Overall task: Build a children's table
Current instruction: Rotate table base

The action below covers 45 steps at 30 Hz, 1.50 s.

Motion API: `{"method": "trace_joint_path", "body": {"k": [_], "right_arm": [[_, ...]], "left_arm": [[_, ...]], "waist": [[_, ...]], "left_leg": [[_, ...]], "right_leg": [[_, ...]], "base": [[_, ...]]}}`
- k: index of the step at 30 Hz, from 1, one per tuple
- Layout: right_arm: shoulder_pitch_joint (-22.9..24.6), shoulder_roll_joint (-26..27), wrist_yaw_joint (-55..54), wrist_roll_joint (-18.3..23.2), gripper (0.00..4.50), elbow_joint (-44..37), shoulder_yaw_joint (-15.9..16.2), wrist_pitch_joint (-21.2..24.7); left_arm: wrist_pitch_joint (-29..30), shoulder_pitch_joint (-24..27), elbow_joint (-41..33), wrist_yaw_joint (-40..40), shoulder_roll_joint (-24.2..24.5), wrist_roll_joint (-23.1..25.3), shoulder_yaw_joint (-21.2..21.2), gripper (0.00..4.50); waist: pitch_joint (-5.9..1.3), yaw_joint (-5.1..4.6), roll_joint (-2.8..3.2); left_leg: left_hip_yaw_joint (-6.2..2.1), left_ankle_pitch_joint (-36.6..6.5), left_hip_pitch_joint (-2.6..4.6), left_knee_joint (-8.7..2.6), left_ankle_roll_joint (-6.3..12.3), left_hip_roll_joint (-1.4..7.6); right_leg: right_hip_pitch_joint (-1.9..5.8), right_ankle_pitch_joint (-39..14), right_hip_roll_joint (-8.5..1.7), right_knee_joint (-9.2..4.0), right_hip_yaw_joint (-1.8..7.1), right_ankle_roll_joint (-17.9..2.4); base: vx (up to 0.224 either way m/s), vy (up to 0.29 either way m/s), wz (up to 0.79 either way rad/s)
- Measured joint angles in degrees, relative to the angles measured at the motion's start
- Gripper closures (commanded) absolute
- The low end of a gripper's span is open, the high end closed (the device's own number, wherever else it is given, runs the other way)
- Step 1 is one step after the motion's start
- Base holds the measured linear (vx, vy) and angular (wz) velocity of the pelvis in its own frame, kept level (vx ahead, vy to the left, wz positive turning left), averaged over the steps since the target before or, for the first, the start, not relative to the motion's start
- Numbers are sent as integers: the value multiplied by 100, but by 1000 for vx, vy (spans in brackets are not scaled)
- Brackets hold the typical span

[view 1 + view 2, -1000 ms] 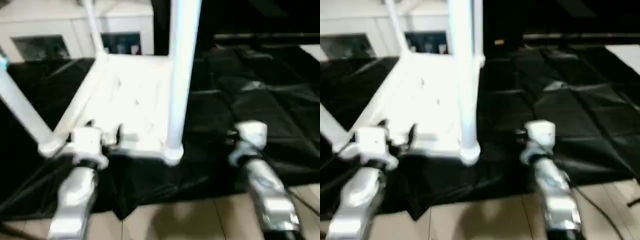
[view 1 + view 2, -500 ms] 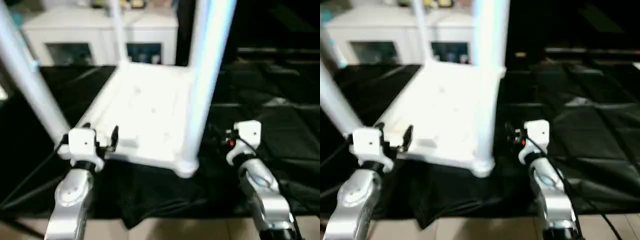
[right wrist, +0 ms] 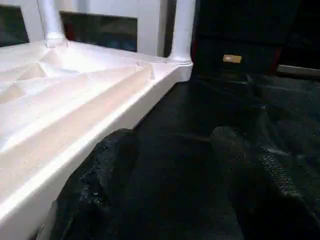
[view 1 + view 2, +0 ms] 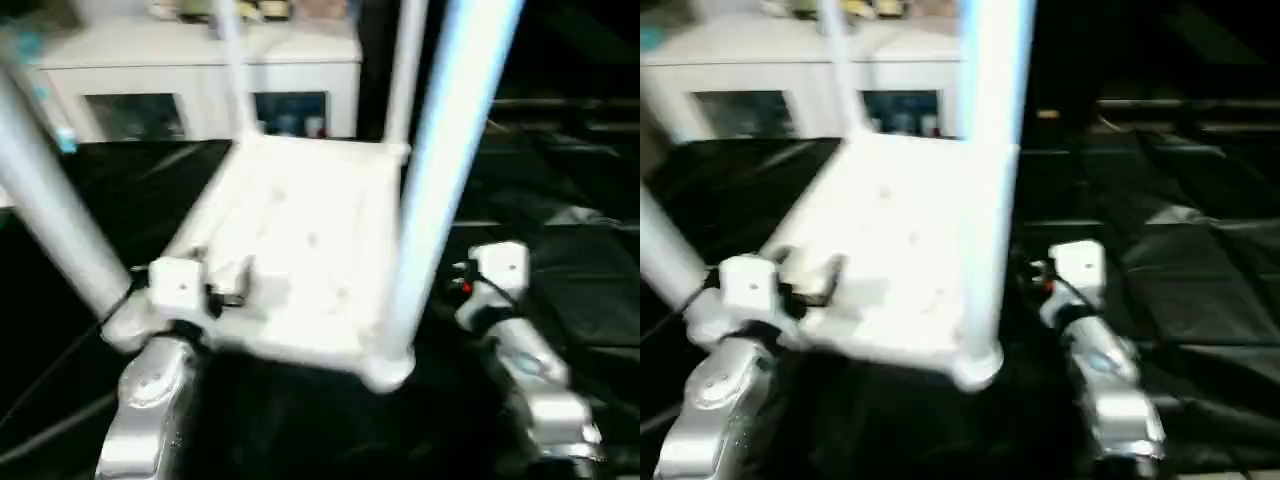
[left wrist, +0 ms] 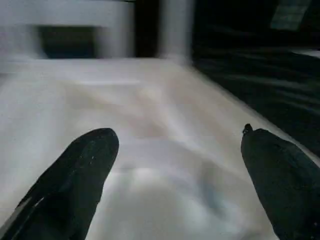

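The children's table (image 4: pixel 300 225) lies upside down on black cloth, ribbed underside up, all white. Its tube legs stand up from the corner sockets: the near right leg (image 4: pixel 440 190), the near left leg (image 4: pixel 55 225) and two far legs (image 4: pixel 232 70). My left gripper (image 5: pixel 180 135) is open, its fingers (image 5: pixel 85 160) spread wide over the underside by the near left corner. My right gripper (image 3: pixel 172 137) is open over the black cloth, just right of the table's side rim (image 3: pixel 115 117), with nothing between its fingers.
A white glass-door cabinet (image 4: pixel 200 90) stands behind the table. Wrinkled black cloth (image 4: pixel 570 170) covers the ground to the right and front. A dark object with a small tan label (image 3: pixel 232 59) sits beyond the far right corner.
The head camera has tilted up and moved closer, so the floor strip has left the picture. Both grippers keep about the same places by the table's near corners.
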Motion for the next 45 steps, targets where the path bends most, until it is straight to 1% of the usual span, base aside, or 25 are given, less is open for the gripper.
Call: {"method": "trace_joint_path", "body": {"k": [1, 2, 4, 5, 6, 7, 8, 10, 11, 13, 14, 16, 20, 21, 23, 26, 28, 30, 32, 35, 36, 39, 41, 44, 45], "right_arm": [[-36, -92, 171, 34, 165, 0, -7, 5], [-85, -220, 459, 110, 165, 4, 34, 8], [-180, -626, 1144, 208, 165, 33, 286, 0], [-208, -791, 1473, 249, 165, 35, 343, -10], [-207, -925, 1707, 273, 165, 60, 388, -13], [-209, -1013, 1884, 305, 165, 71, 418, -14], [-215, -1140, 2125, 335, 165, 133, 459, -14], [-215, -1289, 2440, 351, 165, 201, 501, -12], [-215, -1354, 2608, 351, 165, 220, 525, -11], [-222, -1472, 2826, 351, 165, 229, 601, -12], [-237, -1537, 2950, 350, 165, 238, 667, -14], [-266, -1646, 3138, 344, 165, 291, 776, -16], [-317, -1713, 3281, 312, 165, 305, 883, -39], [-318, -1733, 3303, 299, 165, 315, 884, -47], [-303, -1735, 3318, 257, 165, 344, 889, -81], [-279, -1735, 3284, 139, 165, 393, 908, -153], [-276, -1736, 3268, 117, 165, 396, 925, -190], [-277, -1736, 3255, 117, 165, 399, 929, -236], [-277, -1734, 3251, 116, 165, 403, 933, -238], [-278, -1728, 3252, 109, 165, 435, 933, -260], [-278, -1726, 3253, 107, 165, 445, 933, -272], [-292, -1726, 3268, 97, 165, 465, 937, -288], [-328, -1723, 3292, 95, 165, 521, 943, -312], [-382, -1711, 3307, 72, 165, 597, 955, -350], [-391, -1709, 3309, 69, 165, 613, 960, -361]], "left_arm": [[0, -64, 27, -261, 148, -86, -2, 1], [24, -187, 116, -652, 381, -169, -20, 1], [182, -624, 426, -1359, 866, -147, -193, 1], [234, -855, 543, -1690, 1053, -123, -230, 1], [239, -1057, 680, -1970, 1165, -77, -313, 1], [240, -1204, 762, -2189, 1241, -24, -383, 1], [240, -1456, 988, -2530, 1323, 22, -566, 1], [240, -1773, 1248, -2996, 1424, 61, -829, 1], [241, -1922, 1398, -3232, 1473, 82, -954, 30], [243, -2106, 1612, -3537, 1492, 98, -1102, 30], [228, -2245, 1769, -3721, 1502, 149, -1231, 56], [193, -2599, 2159, -4071, 1466, 329, -1497, 68], [134, -2941, 2669, -4559, 1342, 573, -1857, 105], [131, -2993, 2767, -4626, 1312, 611, -1937, 105], [126, -3060, 2916, -4687, 1249, 709, -2043, 121], [121, -3222, 3125, -4693, 1203, 809, -2170, 145], [126, -3266, 3166, -4709, 1198, 864, -2174, 156], [163, -3299, 3231, -4813, 1164, 890, -2213, 180], [203, -3334, 3325, -4834, 1100, 944, -2230, 192], [209, -3378, 3363, -4831, 1053, 970, -2243, 206], [209, -3378, 3365, -4829, 1054, 975, -2262, 206], [210, -3378, 3366, -4790, 1053, 998, -2301, 238], [209, -3377, 3366, -4700, 1054, 1037, -2296, 243], [208, -3362, 3349, -4597, 1053, 1106, -2275, 282], [200, -3338, 3311, -4566, 1056, 1142, -2275, 285]], "waist": [[4, 34, -6], [13, 98, -21], [24, 184, -17], [32, 218, -6], [40, 252, 5], [45, 259, 4], [55, 261, 14], [74, 246, 37], [77, 237, 40], [91, 222, 83], [103, 200, 105], [119, 180, 150], [96, 160, 236], [92, 162, 253], [87, 170, 303], [81, 190, 338], [80, 195, 361], [81, 209, 404], [83, 237, 421], [82, 269, 424], [83, 272, 422], [89, 275, 411], [89, 275, 406], [91, 272, 402], [90, 272, 404]], "left_leg": [[5, 97, -58, -51, -240, 68], [13, 114, -95, -37, -322, 132], [3, 135, -100, -37, -354, 175], [54, 151, -103, -43, -344, 225], [102, 154, -85, -57, -321, 252], [166, 176, -62, -79, -307, 271], [253, 189, -28, -99, -307, 298], [371, 219, 9, -115, -300, 342], [409, 231, 20, -125, -295, 348], [423, 236, 25, -126, -288, 349], [430, 240, 22, -128, -281, 349], [432, 248, 17, -134, -270, 348], [429, 270, -23, -174, -240, 357], [429, 272, -34, -176, -238, 360], [428, 271, -59, -178, -238, 367], [426, 277, -107, -178, -230, 369], [423, 278, -117, -177, -228, 371], [423, 278, -119, -177, -228, 371], [424, 280, -119, -176, -226, 371], [423, 282, -120, -176, -225, 376], [423, 282, -120, -176, -225, 377], [423, 282, -121, -176, -225, 379], [425, 283, -121, -176, -224, 379], [425, 285, -121, -176, -225, 380], [425, 285, -121, -176, -225, 380]], "right_leg": [[-3, 1, 42, -7, -10, -1], [-4, 18, 78, -32, -33, -6], [5, 75, 90, -114, -82, -32], [26, 82, 83, -159, -104, -82], [53, 85, 75, -189, -110, -102], [67, 91, 50, -191, -111, -114], [90, 93, 16, -190, -113, -115], [115, 98, -10, -192, -102, -125], [121, 102, -23, -192, -94, -131], [129, 109, -31, -196, -93, -143], [127, 114, -36, -198, -93, -149], [123, 115, -38, -200, -95, -149], [109, 115, -36, -220, -116, -149], [99, 116, -32, -225, -120, -149], [75, 115, -25, -226, -122, -149], [28, 116, -25, -220, -129, -149], [22, 116, -24, -220, -133, -149], [22, 116, -25, -224, -134, -149], [22, 116, -25, -223, -134, -149], [22, 116, -25, -223, -140, -149], [22, 116, -25, -223, -140, -149], [22, 116, -24, -223, -143, -149], [22, 116, -25, -223, -143, -149], [22, 116, -25, -223, -144, -149], [22, 116, -25, -223, -144, -149]], "base": [[-26, -58, 6], [-26, -58, 6], [0, 0, 0], [0, 0, 0], [0, 0, 0], [-61, 13, 10], [-61, 13, 10], [-55, 20, 8], [-51, 22, 6], [0, 0, 0], [0, 0, 0], [0, 0, 0], [0, 0, 0], [0, 0, 0], [0, 0, 0], [0, 0, 0], [0, 0, 0], [0, 0, 0], [0, 0, 0], [0, 0, 0], [0, 0, 0], [0, 0, 0], [0, 0, 0], [0, 0, 0], [0, 0, 0]]}}
